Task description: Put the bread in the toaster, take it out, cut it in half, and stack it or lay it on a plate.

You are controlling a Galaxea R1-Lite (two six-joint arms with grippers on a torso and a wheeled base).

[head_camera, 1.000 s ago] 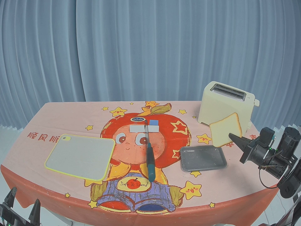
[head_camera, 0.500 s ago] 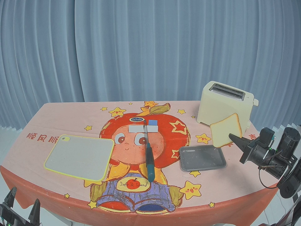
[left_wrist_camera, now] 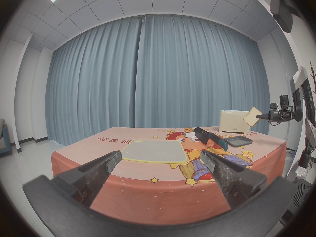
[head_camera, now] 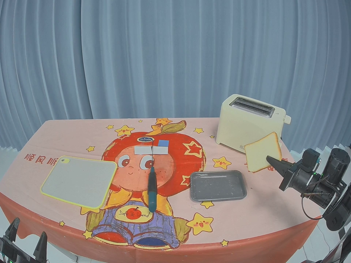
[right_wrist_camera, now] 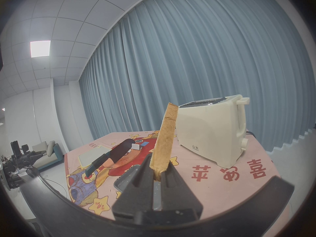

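A slice of bread (head_camera: pixel 263 151) hangs upright in the air, my right gripper (head_camera: pixel 272 160) shut on its lower edge. It is just off the front right corner of the cream toaster (head_camera: pixel 248 123), below the top slots. The right wrist view has the bread (right_wrist_camera: pixel 164 139) edge-on in that gripper (right_wrist_camera: pixel 157 175), with the toaster (right_wrist_camera: pixel 214 129) beyond it. A grey plate (head_camera: pixel 217 185) lies empty on the table in front of the toaster. My left gripper (head_camera: pixel 29 228) is open, low at the table's front left, off the edge (left_wrist_camera: pixel 160 157).
A teal-handled knife (head_camera: pixel 151 185) lies mid-table with its blade propped on a white block (head_camera: pixel 150 150). A grey cutting board with a yellow rim (head_camera: pixel 78 176) lies at the left. The patterned tablecloth (head_camera: pixel 256 212) hangs over the curved front edge.
The head camera has moved, so the table and everything on it slid left in the picture. The right gripper and bread now stand nearer the toaster's right corner. The left gripper looks unchanged.
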